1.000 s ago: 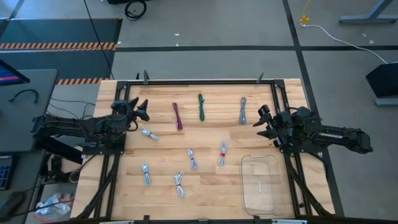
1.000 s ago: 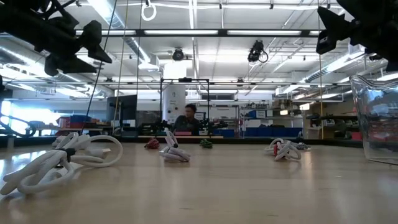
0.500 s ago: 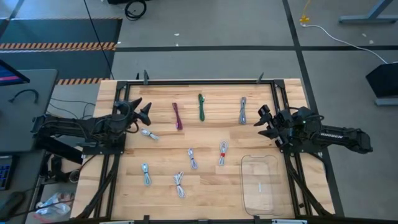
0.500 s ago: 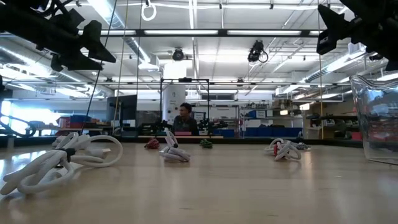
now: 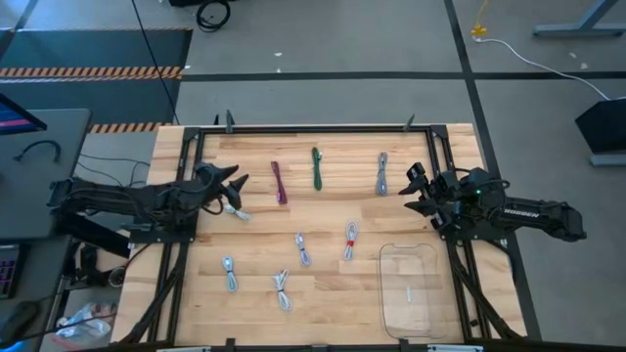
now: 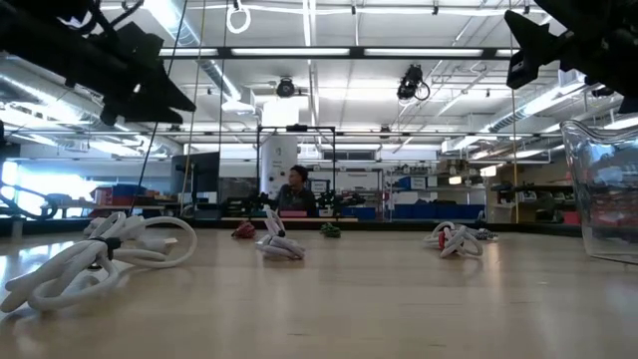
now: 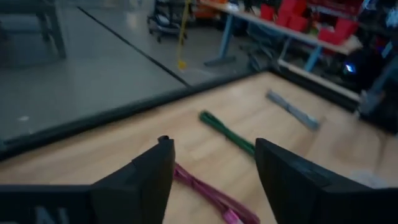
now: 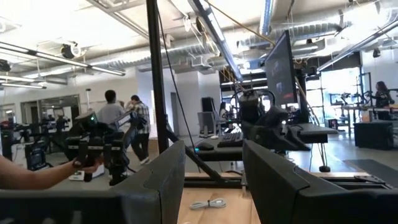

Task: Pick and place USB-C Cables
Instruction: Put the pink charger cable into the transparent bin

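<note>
Several short coiled cables lie flat on the wooden table: a purple one (image 5: 280,183), a green one (image 5: 317,168), a grey one (image 5: 381,174), a white one (image 5: 233,210), a grey one (image 5: 302,248), one with a red tie (image 5: 350,241), and two near the front (image 5: 229,274) (image 5: 283,290). My left gripper (image 5: 235,188) hovers open well above the table, left of the purple cable. In the left wrist view its fingers (image 7: 211,146) frame the purple cable (image 7: 205,190) and the green cable (image 7: 227,134). My right gripper (image 5: 409,186) hangs open above the table's right side.
A clear plastic tray (image 5: 409,290) stands at the near right corner, with a small pale piece lying in it. A dark frame (image 5: 313,128) runs along the table's far edge and down both sides. People stand in the room beyond the table (image 8: 112,109).
My left gripper has moved toward the table's right and slightly toward the near edge, closing in on the purple and white cables, and stays open. No cable has moved.
</note>
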